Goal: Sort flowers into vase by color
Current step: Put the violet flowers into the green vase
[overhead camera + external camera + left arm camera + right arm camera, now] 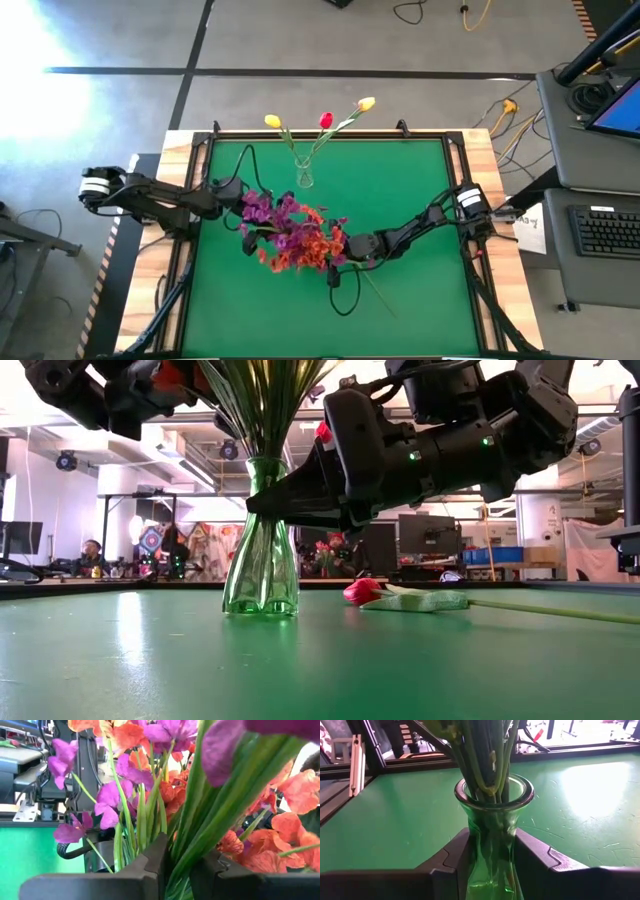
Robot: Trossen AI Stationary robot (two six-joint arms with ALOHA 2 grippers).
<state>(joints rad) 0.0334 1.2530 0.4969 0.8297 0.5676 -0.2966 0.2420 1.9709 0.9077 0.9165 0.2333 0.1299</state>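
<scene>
A tall bunch of purple sprays (263, 210) and orange-red sprays (305, 247) stands with its stems in a wide, green-tinted glass vase (262, 565) on the mat. From above the blooms hide that vase. My left gripper (237, 197) is shut on the bunch's stems, and my right gripper (345, 250) is shut on the wide vase. The small narrow clear vase (304, 178) stands near the far edge and holds two yellow tulips (272, 121) and a red one (326, 120). A pink-red tulip (365, 591) lies flat on the mat. My left gripper (177, 870) pinches several green stems (187, 845) of the bunch between its two fingers, below the purple and orange blooms, coming from the table's left. The stems run on upward past the fingers. My right gripper (490, 862) pinches the wide vase at its narrow neck (490, 827), just under the rim, one finger (452, 855) on each side. The fingers come about level from the table's right. The vase stands upright with its base (260, 608) on the mat.
The green mat (420, 190) is bordered by a dark frame and wooden table edges. The lying tulip's stem (378, 295) stretches toward the near right. Cables and a desk with a keyboard (605, 230) lie beyond the right edge. A person (90, 550) sits far behind the table.
</scene>
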